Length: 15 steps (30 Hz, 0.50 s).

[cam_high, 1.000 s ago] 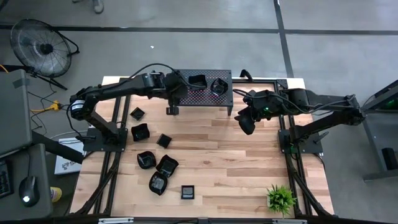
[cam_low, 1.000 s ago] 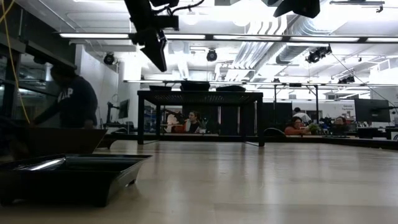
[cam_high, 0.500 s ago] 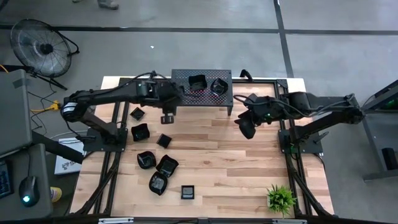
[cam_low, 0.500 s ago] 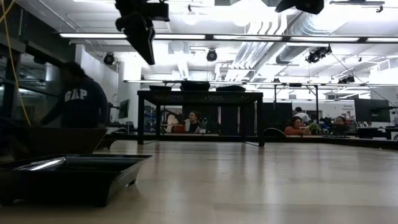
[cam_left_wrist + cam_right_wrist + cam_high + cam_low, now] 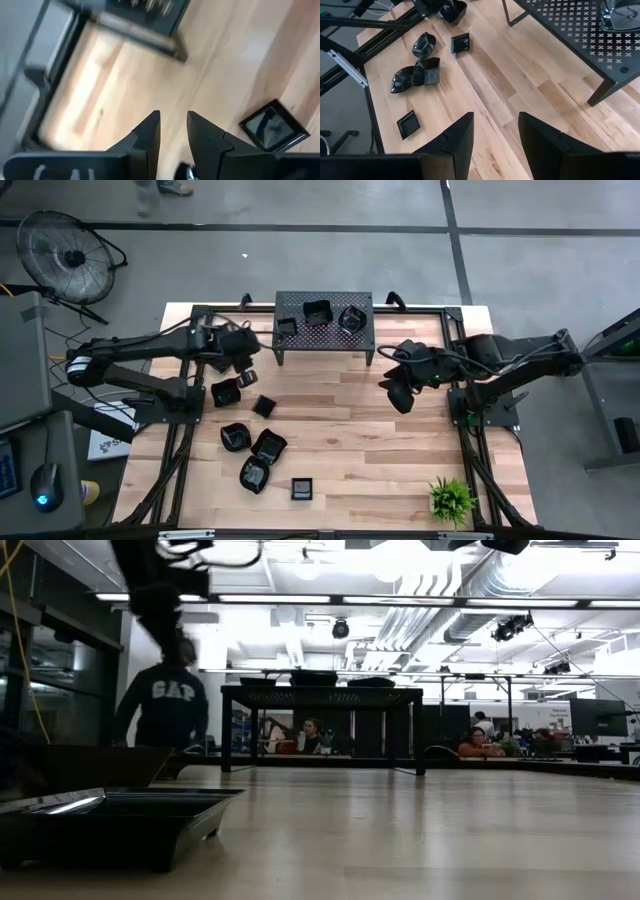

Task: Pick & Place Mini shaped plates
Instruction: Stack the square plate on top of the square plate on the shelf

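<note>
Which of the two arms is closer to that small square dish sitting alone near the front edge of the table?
The left. Its end effector is up near the stand's left end, beyond the dish cluster from the square dish. The right end effector is out toward the table's right side, a bit farther away.

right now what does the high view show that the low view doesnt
Only the high view: the right gripper over the wooden table, three mini shaped plates on the perforated stand seen from above, more scattered at the table's left, a fan, a small green plant.

Only the low view: the room behind, a person in a dark hoodie, seated people, ceiling lights.

Both: the stand with plates on top, and the table surface.
</note>
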Tool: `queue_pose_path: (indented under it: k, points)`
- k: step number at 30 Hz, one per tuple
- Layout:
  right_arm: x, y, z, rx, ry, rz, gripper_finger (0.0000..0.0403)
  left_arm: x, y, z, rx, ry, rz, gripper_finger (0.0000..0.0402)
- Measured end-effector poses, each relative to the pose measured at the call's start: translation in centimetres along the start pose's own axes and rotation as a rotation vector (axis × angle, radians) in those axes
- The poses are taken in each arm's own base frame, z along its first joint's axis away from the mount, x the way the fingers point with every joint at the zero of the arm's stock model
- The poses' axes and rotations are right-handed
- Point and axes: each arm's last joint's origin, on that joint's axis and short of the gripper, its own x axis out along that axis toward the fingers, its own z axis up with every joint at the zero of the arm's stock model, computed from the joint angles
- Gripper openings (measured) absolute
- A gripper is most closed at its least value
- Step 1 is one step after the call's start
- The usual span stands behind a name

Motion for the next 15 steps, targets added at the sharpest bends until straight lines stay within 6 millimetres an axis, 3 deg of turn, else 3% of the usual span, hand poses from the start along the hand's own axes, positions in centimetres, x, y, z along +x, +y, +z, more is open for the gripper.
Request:
queue_pose_path:
  k: [7, 15]
  points:
    - [-0.1, 0.2, -0.1, -0.003, -0.015, -0.012, 0.0149, 2.6, 1.7, -4.3, -0.309, 0.118, -0.037, 0.0092]
    - [-0.1, 0.1, -0.1, 0.032, -0.032, -0.028, 0.0149, 5.2, 3.3, -6.1, -0.462, 0.218, -0.035, 0.0092]
